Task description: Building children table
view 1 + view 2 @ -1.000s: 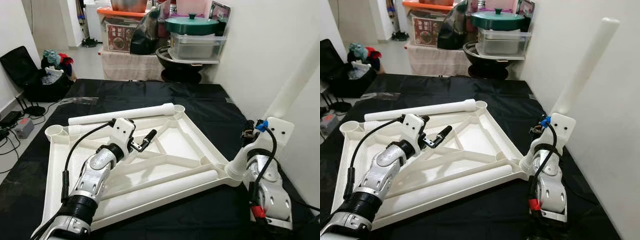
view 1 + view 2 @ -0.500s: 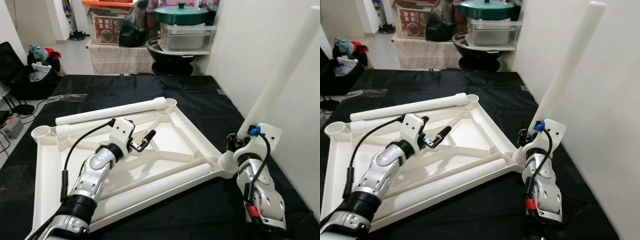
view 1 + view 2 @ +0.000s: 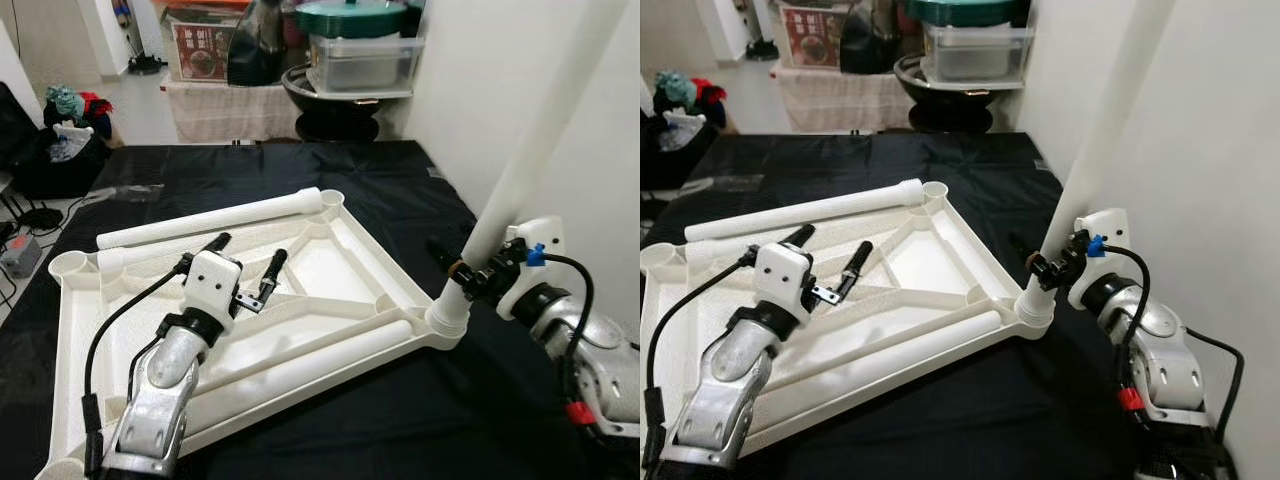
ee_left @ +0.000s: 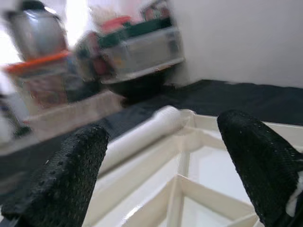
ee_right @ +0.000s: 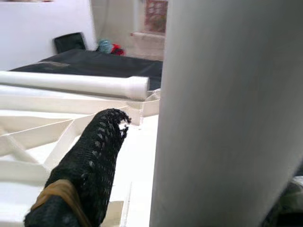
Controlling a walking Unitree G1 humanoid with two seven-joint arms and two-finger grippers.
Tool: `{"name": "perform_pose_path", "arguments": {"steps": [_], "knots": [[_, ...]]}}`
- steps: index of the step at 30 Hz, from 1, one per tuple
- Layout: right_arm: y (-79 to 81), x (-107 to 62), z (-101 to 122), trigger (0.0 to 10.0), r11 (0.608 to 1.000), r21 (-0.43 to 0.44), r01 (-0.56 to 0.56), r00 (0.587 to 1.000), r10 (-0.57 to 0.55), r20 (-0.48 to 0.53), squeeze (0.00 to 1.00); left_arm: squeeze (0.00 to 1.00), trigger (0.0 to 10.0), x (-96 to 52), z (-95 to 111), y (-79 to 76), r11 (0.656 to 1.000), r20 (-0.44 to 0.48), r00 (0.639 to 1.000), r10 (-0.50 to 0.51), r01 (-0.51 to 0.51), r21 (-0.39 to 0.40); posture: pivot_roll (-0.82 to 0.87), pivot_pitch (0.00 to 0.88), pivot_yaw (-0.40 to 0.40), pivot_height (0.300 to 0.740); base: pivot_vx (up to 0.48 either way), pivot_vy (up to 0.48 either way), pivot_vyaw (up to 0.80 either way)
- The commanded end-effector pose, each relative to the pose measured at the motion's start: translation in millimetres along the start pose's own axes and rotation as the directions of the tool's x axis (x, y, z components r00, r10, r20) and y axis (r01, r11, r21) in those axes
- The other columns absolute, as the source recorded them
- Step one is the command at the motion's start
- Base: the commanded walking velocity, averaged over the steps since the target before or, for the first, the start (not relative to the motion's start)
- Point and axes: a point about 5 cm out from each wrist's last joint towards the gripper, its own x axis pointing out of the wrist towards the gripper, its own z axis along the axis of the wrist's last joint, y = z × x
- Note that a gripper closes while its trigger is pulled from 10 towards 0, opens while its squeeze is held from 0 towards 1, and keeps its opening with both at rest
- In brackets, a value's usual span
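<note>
Gripping the white leg (image 3: 520, 170) low down, the right hand (image 3: 470, 278) had swung from beside the corner socket (image 3: 445, 325) to above it, seating the leg upright. Ahead, the left hand (image 3: 247, 270) hovered open over the upturned tabletop (image 3: 340, 270).

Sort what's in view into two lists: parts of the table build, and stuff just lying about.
Part of the build:
- white tabletop frame, upside down on the black mat
- upright leg in the near corner socket, gripped by the right hand
- three loose legs lying on the frame
- left hand, open over the frame

Lying about:
- green-lidded pot
- clear storage bin
- black bag
</note>
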Motion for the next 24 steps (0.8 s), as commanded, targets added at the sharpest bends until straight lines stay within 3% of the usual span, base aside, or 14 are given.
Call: {"name": "perform_pose_path", "arguments": {"steps": [1,2,10,11,20,21,22,23,24], "knots": [[5.5,7.3,-0.8,10.0,0.998,0.003,-0.061,0.998,0.061,-0.003,0.0,0.0,10.0,-12.0,-4.1,0.2,0.998,-0.043,0.997,0.06,-0.059,0.03,0.09,0.0,-0.083,0.74,0.0,0.0,0.0],[4.7,11.2,-0.3,10.0,0.998,0.011,-0.069,0.998,0.069,-0.004,0.0,0.0,10.0,-21.2,-6.1,2.8,0.993,-0.065,0.991,0.115,-0.112,0.045,0.1,0.0,-0.084,0.74,0.0,0.0,0.0],[0.8,21.2,2.2,10.0,0.993,0.041,-0.107,0.994,0.107,0.011,0.0,0.0,10.0,-37.0,-12.1,12.7,0.976,-0.134,0.967,0.218,-0.213,0.054,0.12,0.0,-0.094,0.74,0.0,0.0,0.0],[-2.2,22.9,5.7,0.0,0.994,0.045,-0.097,0.995,0.096,0.034,0.0,0.0,10.0,-38.3,-13.3,12.0,0.975,-0.146,0.965,0.22,-0.215,0.047,0.11,0.0,-0.092,0.74,0.0,0.0,0.0],[-7.5,16.2,14.2,0.0,1.0,0.014,-0.009,0.997,0.008,0.083,0.0,0.0,10.0,-42.3,-13.7,6.7,0.977,-0.189,0.959,0.212,-0.21,0.03,0.09,0.0,-0.083,0.74,0.0,0.0,0.0],[-12.7,14.0,13.6,0.0,0.992,-0.008,0.126,0.99,-0.125,0.065,0.0,0.0,10.0,-42.8,-14.3,5.9,0.977,-0.197,0.957,0.211,-0.21,0.029,0.09,0.0,-0.081,0.74,0.0,0.0,0.0],[-12.7,14.0,13.6,0.0,0.992,-0.008,0.126,0.99,-0.125,0.065,0.0,0.0,10.0,-42.8,-14.3,5.9,0.977,-0.197,0.957,0.211,-0.21,0.029,0.09,0.0,-0.081,0.74,0.0,0.0,0.0],[-24.5,7.2,11.9,0.0,0.921,-0.022,0.389,0.921,-0.388,0.036,0.0,0.0,10.0,-43.7,-14.2,5.0,0.977,-0.205,0.955,0.215,-0.213,0.031,0.09,0.0,-0.084,0.74,0.0,0.0,0.0],[-24.5,7.2,11.9,0.0,0.921,-0.022,0.389,0.921,-0.388,0.036,0.0,0.0,10.0,-43.7,-14.2,5.0,0.977,-0.205,0.955,0.215,-0.213,0.031,0.09,0.0,-0.084,0.74,0.0,0.0,0.0]]}}
